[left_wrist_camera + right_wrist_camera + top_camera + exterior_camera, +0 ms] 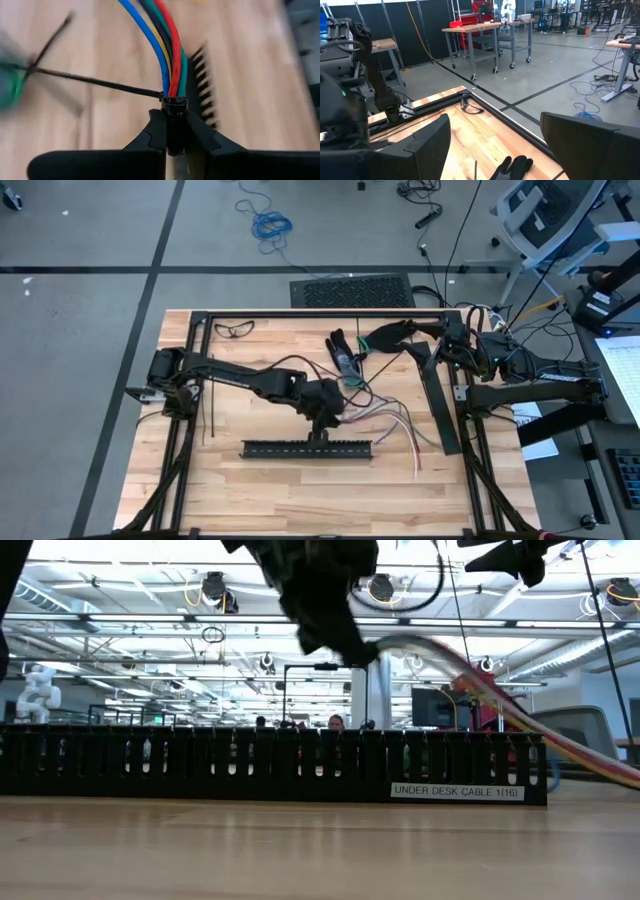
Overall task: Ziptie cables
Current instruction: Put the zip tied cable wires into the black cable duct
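Note:
The cables [385, 420] are a bundle of blue, red, green and yellow wires [167, 45], fanned out toward the table's right. A black ziptie loop [175, 101] girds the bundle at one end, and its thin tail [100, 82] sticks out sideways. My left gripper [325, 418] is shut on that end, just behind the black slotted rail [305, 448]. In the low view the gripper [325, 610] hangs above the rail [270, 765]. My right gripper [380, 335] waits open at the far right, raised and level [495, 150]. Thin dark zipties [205, 415] lie at the left. My left gripper pinches the cable bundle between its two fingers [155, 132] at the end girded by the ziptie loop [175, 106]. The fingers slant downward and point along the wires. The held end is lifted off the table; the wires [500, 700] slope down to the right, their free ends [415, 450] on the wood.
A long black flat strip [440, 405] lies slanted beside the right arm. Black gloves [345, 350] and safety glasses [235, 328] lie toward the far edge. A black frame [300, 313] borders the table. Bare wood lies in front of the rail [300, 490].

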Tool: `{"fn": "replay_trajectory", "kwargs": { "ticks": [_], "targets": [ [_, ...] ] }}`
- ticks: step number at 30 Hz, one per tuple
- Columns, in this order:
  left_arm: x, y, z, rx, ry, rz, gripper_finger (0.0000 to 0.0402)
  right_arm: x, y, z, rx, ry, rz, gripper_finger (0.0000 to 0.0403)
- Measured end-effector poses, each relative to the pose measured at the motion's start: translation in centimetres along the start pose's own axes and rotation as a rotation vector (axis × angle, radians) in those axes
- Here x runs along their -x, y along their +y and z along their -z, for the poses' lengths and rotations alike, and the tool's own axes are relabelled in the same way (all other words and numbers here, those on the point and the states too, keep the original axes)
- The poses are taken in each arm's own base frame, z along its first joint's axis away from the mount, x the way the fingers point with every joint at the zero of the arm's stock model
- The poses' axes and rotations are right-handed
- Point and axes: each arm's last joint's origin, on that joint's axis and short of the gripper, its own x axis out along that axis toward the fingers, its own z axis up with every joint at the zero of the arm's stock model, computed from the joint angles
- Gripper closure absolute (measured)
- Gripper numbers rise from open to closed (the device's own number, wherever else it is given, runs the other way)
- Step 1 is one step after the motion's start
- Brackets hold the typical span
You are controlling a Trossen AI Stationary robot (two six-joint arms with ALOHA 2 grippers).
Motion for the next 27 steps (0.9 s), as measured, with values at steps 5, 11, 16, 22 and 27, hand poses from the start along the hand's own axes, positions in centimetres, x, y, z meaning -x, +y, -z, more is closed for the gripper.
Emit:
{"fn": "replay_trajectory", "kwargs": {
  "ticks": [5,11,16,22,27],
  "targets": [
    [-0.1,-0.3,-1.1,-0.118,-0.109,0.065,0.0364,-0.1,0.0,0.1,0.003,0.003,0.021,0.0106],
    [-1.7,-0.1,-1.8,-0.119,-0.201,0.092,0.0364,-0.5,0.0,0.2,0.011,0.012,0.057,0.0106],
    [-3.6,-0.3,-2.3,-0.071,-0.276,0.205,0.0364,-0.7,0.1,0.5,0.025,0.04,0.062,0.0106],
    [-6.5,-0.9,-0.6,-0.025,-0.151,0.277,0.0364,-0.7,0.0,0.9,0.046,0.079,0.068,0.0106],
    [-6.9,-1.2,1.5,0.017,0.049,0.233,0.0364,-0.7,0.0,1.0,0.047,0.082,0.068,0.0106]
  ]
}}
